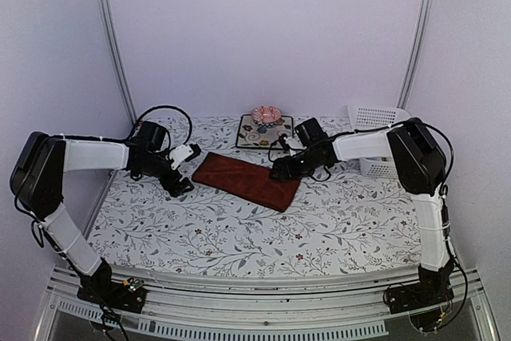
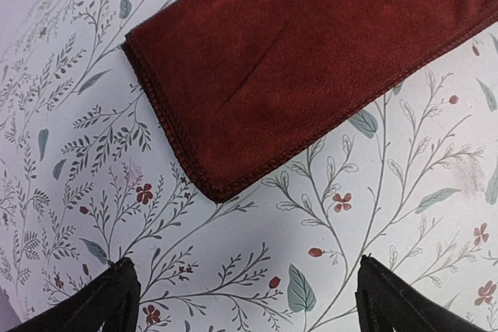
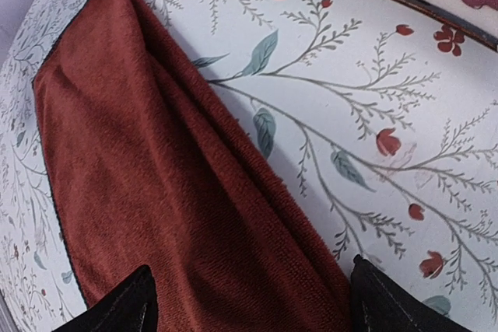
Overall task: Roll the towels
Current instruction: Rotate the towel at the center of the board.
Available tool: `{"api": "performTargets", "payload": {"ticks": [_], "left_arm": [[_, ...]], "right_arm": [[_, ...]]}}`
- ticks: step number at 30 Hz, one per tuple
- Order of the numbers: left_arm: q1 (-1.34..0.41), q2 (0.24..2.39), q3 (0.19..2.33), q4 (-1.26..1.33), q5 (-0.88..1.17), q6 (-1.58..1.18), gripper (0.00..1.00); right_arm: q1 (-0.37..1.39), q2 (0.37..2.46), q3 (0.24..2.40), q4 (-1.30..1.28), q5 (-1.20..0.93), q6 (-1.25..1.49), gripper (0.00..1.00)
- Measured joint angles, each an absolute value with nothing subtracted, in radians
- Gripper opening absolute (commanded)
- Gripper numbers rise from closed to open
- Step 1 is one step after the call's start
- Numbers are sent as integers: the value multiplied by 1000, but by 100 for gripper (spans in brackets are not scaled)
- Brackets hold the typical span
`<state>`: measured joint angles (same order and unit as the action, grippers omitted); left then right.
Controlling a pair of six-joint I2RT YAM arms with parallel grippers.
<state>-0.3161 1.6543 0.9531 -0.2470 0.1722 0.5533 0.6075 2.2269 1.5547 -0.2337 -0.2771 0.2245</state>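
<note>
centrally, dark red towel (image 1: 247, 180), left claw (image 2: 245, 270), right claw (image 3: 250, 277) gaping

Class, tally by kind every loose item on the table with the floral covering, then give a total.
Flat dark red cloth towel: 1
Pinkish patterned bowl: 1
Square dark floral mat: 1
White perforated plastic basket: 1
Total: 4

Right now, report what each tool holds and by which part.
Nothing is held. Left tool open beside a corner of the red towel; right tool open over its other end.
</note>
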Motion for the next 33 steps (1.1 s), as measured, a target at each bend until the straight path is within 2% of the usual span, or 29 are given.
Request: {"api": "performTargets", "payload": {"ticks": [7, 19, 28, 33], "left_arm": [[-309, 1674, 952, -236, 163, 558, 97], [-299, 1903, 1106, -220, 77, 571, 97], [-310, 2070, 1324, -191, -2, 569, 96], [-335, 2131, 1404, -167, -66, 574, 96]], "right_arm": [[647, 2112, 1367, -172, -353, 236, 86], [936, 1933, 1176, -248, -290, 311, 96], [842, 1702, 1118, -298, -29, 317, 100], [806, 1679, 1118, -259, 23, 307, 99]]}}
